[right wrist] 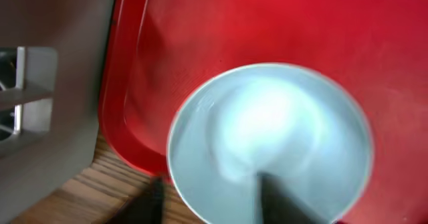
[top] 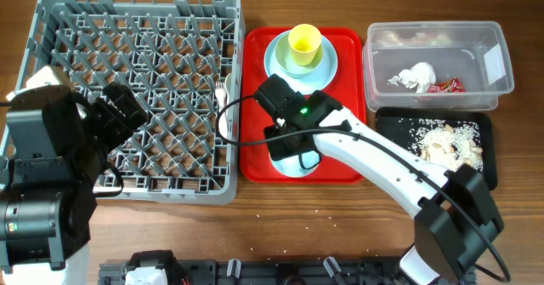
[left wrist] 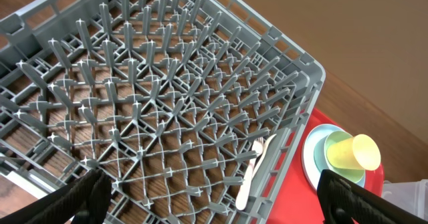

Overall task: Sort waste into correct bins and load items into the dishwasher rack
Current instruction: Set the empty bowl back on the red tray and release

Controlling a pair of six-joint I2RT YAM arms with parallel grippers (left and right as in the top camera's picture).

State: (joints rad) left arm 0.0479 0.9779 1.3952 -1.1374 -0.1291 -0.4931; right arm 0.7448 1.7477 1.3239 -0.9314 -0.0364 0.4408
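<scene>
My right gripper [top: 289, 145] hangs over the front of the red serving tray [top: 255, 81] and straddles the near rim of a pale blue bowl [right wrist: 281, 117]. One finger is inside the bowl and one outside, with the jaws [right wrist: 210, 190] open. The bowl shows under the gripper in the overhead view [top: 295, 168]. A yellow cup [top: 304, 42] sits in a bowl on a pale blue plate [top: 274, 59]. My left gripper [left wrist: 214, 207] is open and empty above the grey dishwasher rack [top: 136, 89]. White plastic cutlery [left wrist: 253, 170] lies at the rack's right edge.
The clear tub [top: 371, 64] at the back right holds the crumpled napkin [top: 416, 76] and the red wrapper [top: 446, 86]. The black tray [top: 395, 128] in front of it holds rice scraps [top: 450, 140]. The rack fills the left side of the table.
</scene>
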